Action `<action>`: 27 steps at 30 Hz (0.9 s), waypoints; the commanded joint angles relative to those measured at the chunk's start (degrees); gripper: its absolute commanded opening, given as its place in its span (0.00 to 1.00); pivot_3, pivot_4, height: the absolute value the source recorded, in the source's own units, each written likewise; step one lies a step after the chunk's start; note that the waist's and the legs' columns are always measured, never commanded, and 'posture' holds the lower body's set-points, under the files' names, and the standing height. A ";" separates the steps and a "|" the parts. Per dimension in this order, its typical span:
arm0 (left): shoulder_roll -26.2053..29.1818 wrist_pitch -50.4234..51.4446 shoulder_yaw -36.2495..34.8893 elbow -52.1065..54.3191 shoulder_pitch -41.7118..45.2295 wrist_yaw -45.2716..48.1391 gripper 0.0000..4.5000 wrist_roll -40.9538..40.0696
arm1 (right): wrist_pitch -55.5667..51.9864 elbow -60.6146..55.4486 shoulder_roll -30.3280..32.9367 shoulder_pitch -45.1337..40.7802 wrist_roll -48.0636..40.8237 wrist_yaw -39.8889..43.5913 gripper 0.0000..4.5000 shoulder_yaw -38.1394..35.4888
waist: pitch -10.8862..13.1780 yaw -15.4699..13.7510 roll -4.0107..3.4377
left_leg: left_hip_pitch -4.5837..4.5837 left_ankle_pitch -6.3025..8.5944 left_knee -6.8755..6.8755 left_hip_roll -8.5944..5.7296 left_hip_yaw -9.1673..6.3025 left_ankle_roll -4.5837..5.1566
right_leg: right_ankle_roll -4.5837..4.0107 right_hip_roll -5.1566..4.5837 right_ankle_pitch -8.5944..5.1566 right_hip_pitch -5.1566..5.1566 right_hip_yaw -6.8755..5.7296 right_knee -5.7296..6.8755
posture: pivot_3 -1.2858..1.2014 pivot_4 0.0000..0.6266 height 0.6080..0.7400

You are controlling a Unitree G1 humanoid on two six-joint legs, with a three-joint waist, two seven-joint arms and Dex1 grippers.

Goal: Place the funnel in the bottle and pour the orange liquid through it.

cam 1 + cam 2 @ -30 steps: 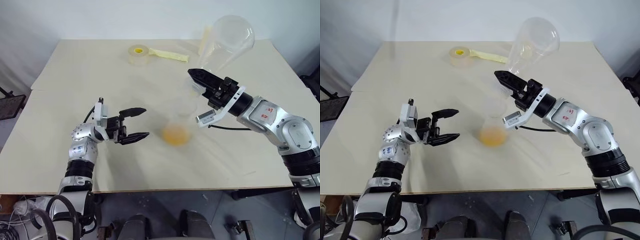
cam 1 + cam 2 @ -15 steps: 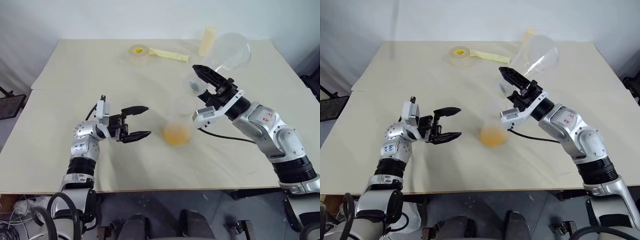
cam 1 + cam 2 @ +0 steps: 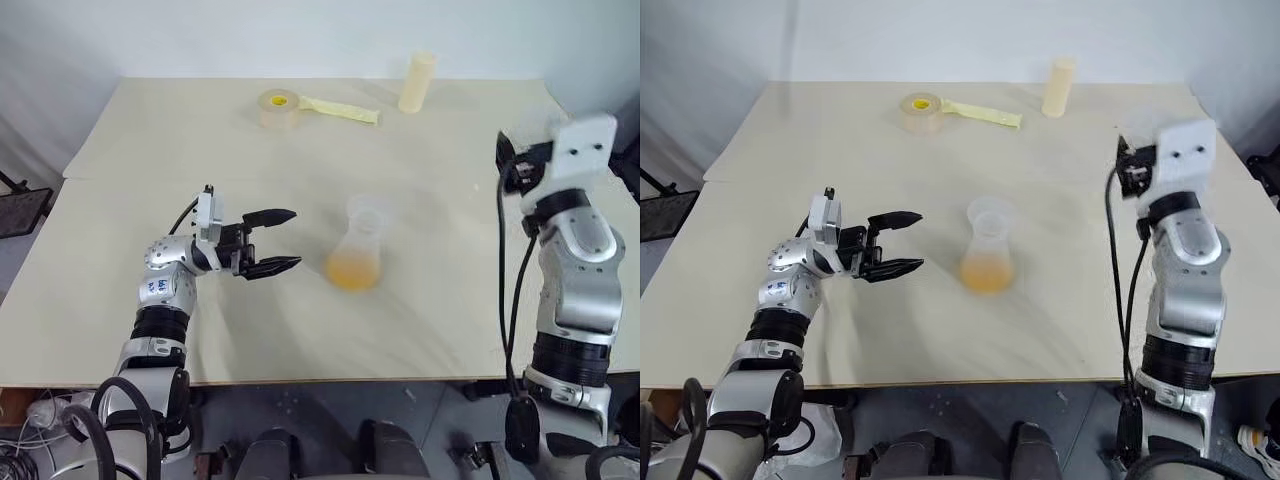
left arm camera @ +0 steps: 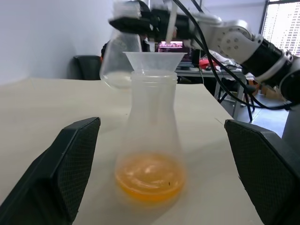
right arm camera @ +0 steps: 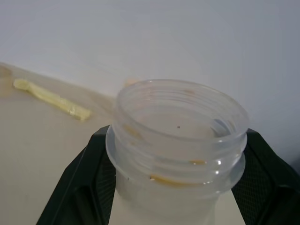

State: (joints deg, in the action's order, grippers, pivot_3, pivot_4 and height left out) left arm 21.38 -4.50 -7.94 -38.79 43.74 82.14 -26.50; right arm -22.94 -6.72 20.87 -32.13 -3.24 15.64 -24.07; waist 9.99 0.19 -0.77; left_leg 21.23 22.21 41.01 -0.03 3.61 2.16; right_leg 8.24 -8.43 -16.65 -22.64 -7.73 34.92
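Head views: the bottle [image 3: 354, 252] stands upright near the middle of the table [image 3: 150, 130], the funnel [image 3: 365, 212] seated in its neck and the orange liquid [image 3: 351, 270] pooled in its base. The left gripper [image 3: 282, 240] hovers just beside the bottle, on its left, pointing at it with jaws spread wide and nothing between them. The right arm [image 3: 565, 250] is raised well to the right of the bottle. A tape roll [image 3: 278, 107] with a yellow strip and a cream cylinder [image 3: 416, 82] sit beyond the bottle, toward the table's far edge.

Left wrist view: the bottle stands between the open fingers [image 4: 65, 168], apart from both. Behind the bottle, a gripper holds an emptied clear flask [image 4: 120, 61] aloft.

Right wrist view: the right gripper [image 5: 176, 187] is clamped on the clear flask's threaded neck, orange droplets clinging inside its mouth.
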 commanded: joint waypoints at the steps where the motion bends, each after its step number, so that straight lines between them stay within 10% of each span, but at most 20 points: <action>1: 0.63 1.44 -0.74 1.66 1.06 -2.65 1.00 -0.03 | 0.26 -0.17 -0.28 0.95 -5.72 -1.57 0.62 -4.74 | 0.00 0.05 0.00 | 0.00 0.00 0.00 0.00 0.01 0.00 | 0.00 0.00 0.00 0.00 0.02 -0.02 | 0.52 0.24 1.00; 8: 2.05 4.72 -0.15 4.83 -0.49 -5.82 1.00 0.46 | 3.09 3.57 0.58 3.84 -8.01 -2.44 0.62 -4.57 | 0.00 0.32 -0.01 | -0.06 0.00 0.00 0.01 0.09 0.00 | 0.00 0.00 0.00 -0.02 0.07 0.01 | 0.52 0.24 1.00; 12: 3.99 7.87 1.33 7.18 -1.93 -10.01 1.00 3.12 | 5.91 3.68 1.40 5.08 -7.33 -1.93 0.98 -2.42 | 0.00 0.33 -0.02 | -0.09 0.00 0.00 0.01 0.05 0.00 | 0.00 -0.01 0.00 -0.02 0.08 0.03 | 0.52 0.24 1.00; 27: 5.60 18.31 1.53 15.21 -5.38 -20.45 1.00 3.65 | 8.13 3.45 6.36 0.10 -9.27 -1.73 0.99 -0.13 | 0.01 0.15 -0.02 | -0.08 0.00 0.01 0.00 0.05 0.00 | 0.00 -0.02 0.00 -0.02 0.09 0.04 | 0.52 0.24 1.00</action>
State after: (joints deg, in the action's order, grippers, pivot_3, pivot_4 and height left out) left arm 26.06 12.76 -6.10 -26.10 38.77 62.02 -22.21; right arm -15.79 -1.72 25.73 -31.00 -11.31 13.73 -22.92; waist 10.00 0.34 -0.79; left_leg 21.15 22.21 41.01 -0.03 3.66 2.15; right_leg 8.24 -8.46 -16.65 -22.66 -7.63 34.95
